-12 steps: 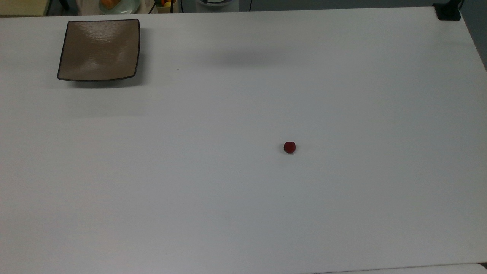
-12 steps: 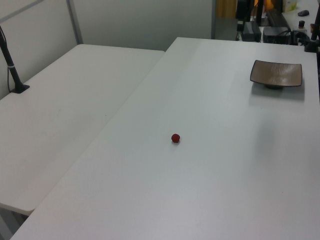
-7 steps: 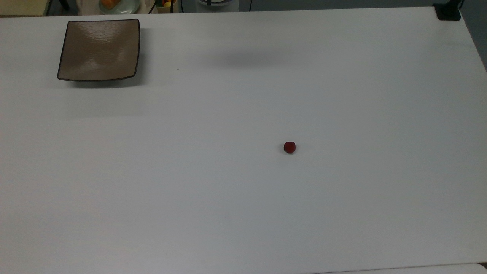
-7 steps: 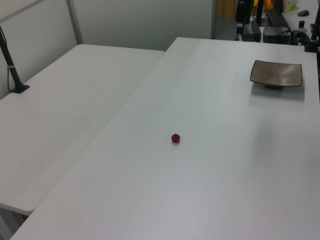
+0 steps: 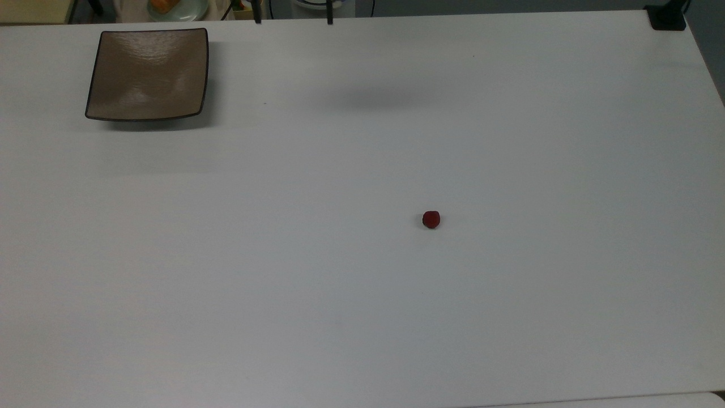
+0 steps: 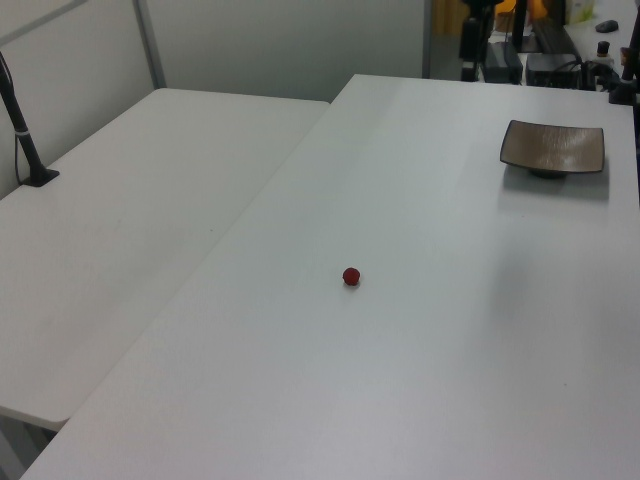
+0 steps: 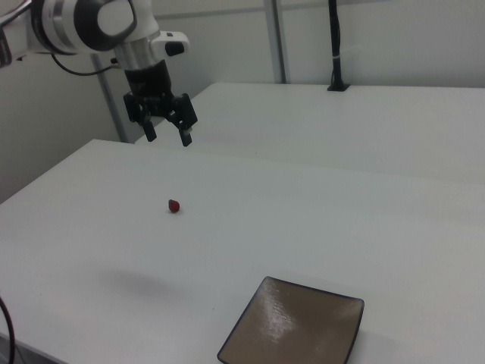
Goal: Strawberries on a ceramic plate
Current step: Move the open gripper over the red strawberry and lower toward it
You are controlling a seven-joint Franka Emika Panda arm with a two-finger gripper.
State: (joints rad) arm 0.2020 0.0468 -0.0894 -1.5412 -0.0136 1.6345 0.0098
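1. Strawberry (image 7: 174, 205), a single tiny dark red lump, sits alone on the bare white table (image 7: 318, 220), left of centre in the right view and just right of centre in the top view (image 5: 431, 219).
2. Ceramic plate (image 7: 292, 326), square and glossy brown with a thin dark rim, lies empty at the bottom of the right view and in the upper left of the top view (image 5: 148, 74), well apart from the berry.
3. Gripper (image 7: 167, 137) hangs in the air at the upper left of the right view, above and behind the berry, its two dark fingers spread apart with nothing between them.
4. Judged step: the approach, with the berry not yet grasped.
5. Next move, as a judgement: lower the spread fingers squarely over so small a berry, then pinch gently so it neither rolls nor squashes.
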